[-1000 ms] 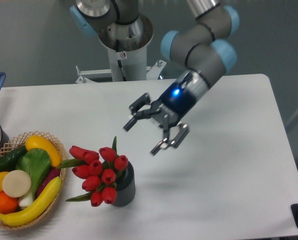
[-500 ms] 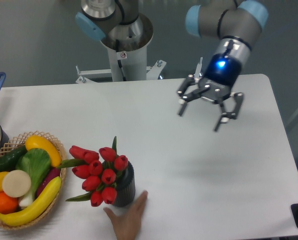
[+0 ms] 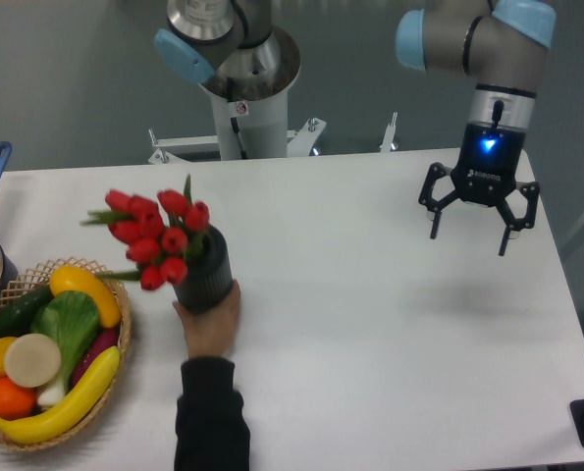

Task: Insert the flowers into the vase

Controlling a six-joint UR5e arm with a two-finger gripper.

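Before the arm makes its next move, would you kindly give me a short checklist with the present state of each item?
1. Flowers sit in the vase: ok.
2. Vase upright on the table: not ok, a person's hand is carrying it.
3. Workspace free of people: not ok, a person's hand is holding the vase.
4. Gripper empty, fingers spread: ok.
5. Gripper well away from the vase and the basket: ok.

Red tulip flowers (image 3: 152, 238) standing in the dark ribbed vase (image 3: 205, 278), well left of the gripper (image 3: 480, 224).
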